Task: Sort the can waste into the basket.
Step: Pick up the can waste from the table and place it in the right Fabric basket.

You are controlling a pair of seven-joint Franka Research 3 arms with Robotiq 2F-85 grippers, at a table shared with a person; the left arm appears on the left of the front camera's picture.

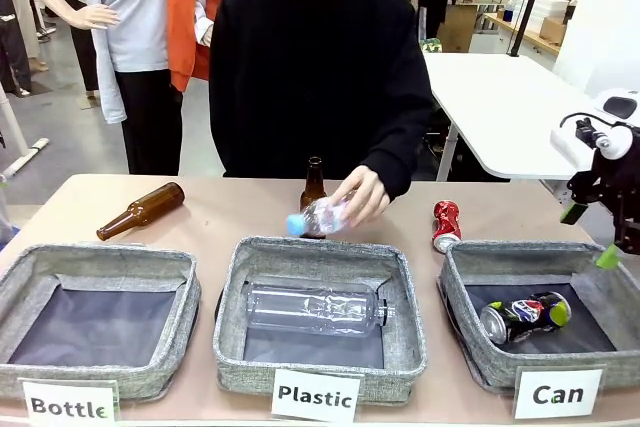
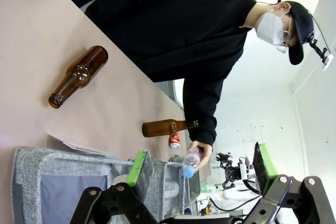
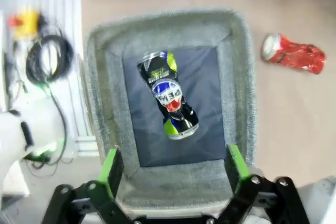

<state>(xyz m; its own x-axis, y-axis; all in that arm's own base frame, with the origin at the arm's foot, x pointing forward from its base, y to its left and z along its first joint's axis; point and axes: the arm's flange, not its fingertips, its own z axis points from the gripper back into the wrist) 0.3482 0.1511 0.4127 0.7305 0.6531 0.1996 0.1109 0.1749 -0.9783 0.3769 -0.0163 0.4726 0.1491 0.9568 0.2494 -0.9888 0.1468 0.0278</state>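
the right gripper (image 3: pixel 173 163) hangs above the "can" basket (image 3: pixel 100 103), jaws spread wide and empty. the dark blue crushed can (image 3: pixel 168 95) lies inside that basket; the red crushed can (image 3: pixel 294 55) lies just outside its far left corner. the left gripper (image 2: pixel 202 163) is wide open too, holding nothing.

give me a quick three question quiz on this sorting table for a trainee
1. True or false: the red can already lies inside the Can basket.
2. What lies in the Can basket? A. a dark blue can B. a banana peel C. a newspaper
3. Fill in: above the Can basket, the right pincer is ____ (open or shut).
Key: 1 false, it lies on the table behind the basket; 2 A; 3 open.
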